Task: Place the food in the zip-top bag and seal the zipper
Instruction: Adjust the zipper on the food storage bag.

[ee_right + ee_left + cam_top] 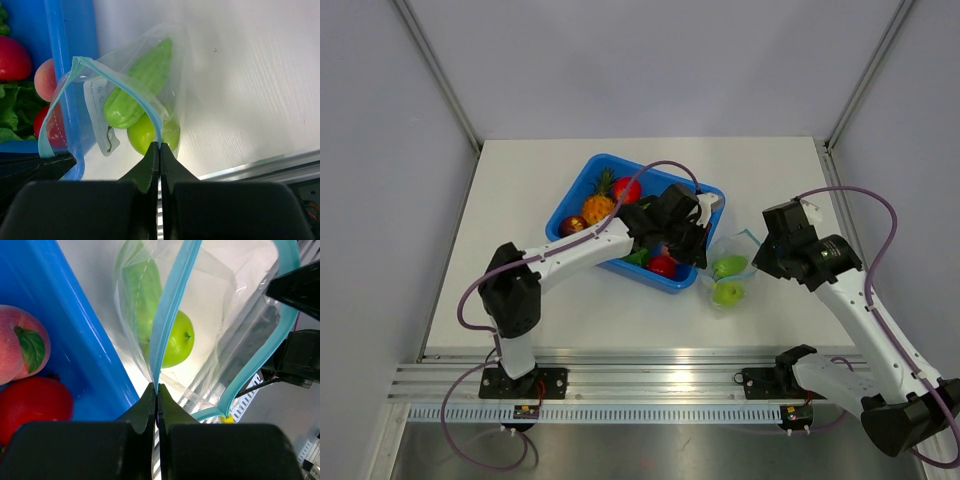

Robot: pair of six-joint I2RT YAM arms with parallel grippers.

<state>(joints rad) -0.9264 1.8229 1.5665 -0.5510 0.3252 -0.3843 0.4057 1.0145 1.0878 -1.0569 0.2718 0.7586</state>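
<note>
Pinching one lip of the zipper (172, 305) between fully closed jaws, the left gripper (157, 390) holds the side of the mouth nearest the blue tray (65, 315). The right gripper (159, 147) is likewise clamped shut on the opposite lip, so the two arms spread the mouth of the zip-top bag (728, 248) into an open loop between them. The teal strip is plainly parted, not pressed together.

Inside the clear plastic lie two pieces of food: a green apple (180, 342) at the bottom and a green pepper (135, 85) leaning above it. The bag sits just beside the tray's right near corner, touching or almost touching its wall, and its lower end seems to rest on the white tabletop (240, 75).

Most of the food is in the tray: a pink peach (20, 340) and a red tomato (30, 405) close to the left gripper, lettuce (12, 110) beside them, and farther back a pineapple (599, 205), a red apple (627, 189) and a dark purple-red fruit (572, 225).

Judged from this, the task is in an early stage. Two items are bagged, about six wait, and the zipper is unsealed. With both grippers occupied on the mouth, one would probably have to let go before more food could be fetched.
</note>
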